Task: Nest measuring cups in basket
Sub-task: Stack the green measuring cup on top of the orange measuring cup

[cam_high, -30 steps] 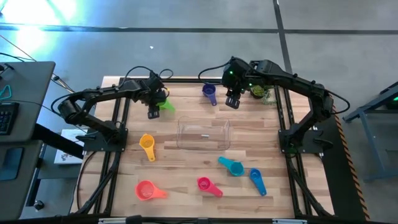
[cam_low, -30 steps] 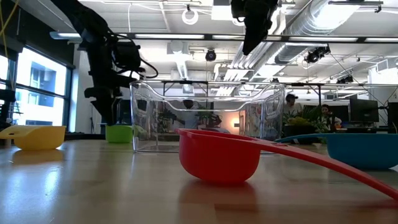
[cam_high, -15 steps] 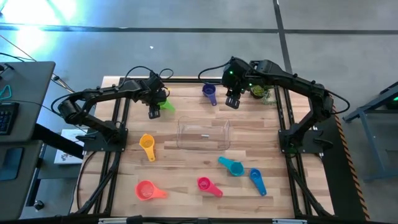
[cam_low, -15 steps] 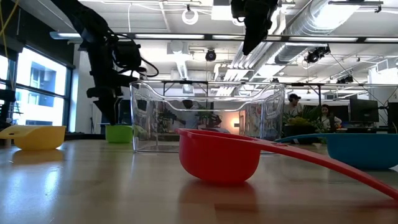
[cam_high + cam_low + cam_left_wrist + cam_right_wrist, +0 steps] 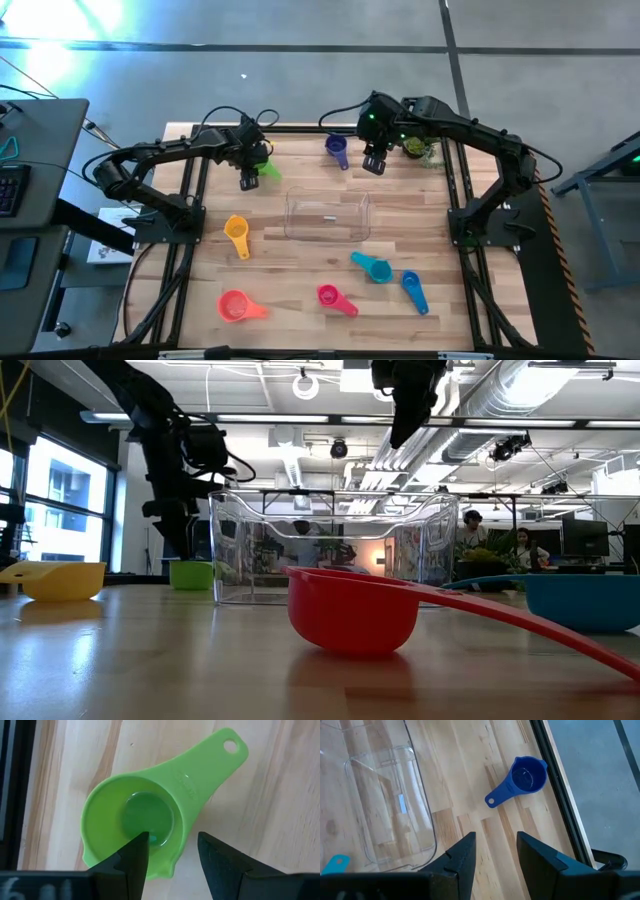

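— high view first: where is the left end effector (image 5: 248, 180) sitting?

— it is hovering right over the small green plastic measuring cup (image 5: 150, 820) at the worktop's (image 5: 300, 270) far left, fingers (image 5: 132, 855) spread apart and gripping nothing.

— and the right end effector (image 5: 373, 163)?

— it is hanging beside the small purple plastic measuring cup (image 5: 337, 148), fingers parted and holding nothing. the clear rectangular plastic basket (image 5: 327, 215) is standing mid-worktop, with no cup showing inside.
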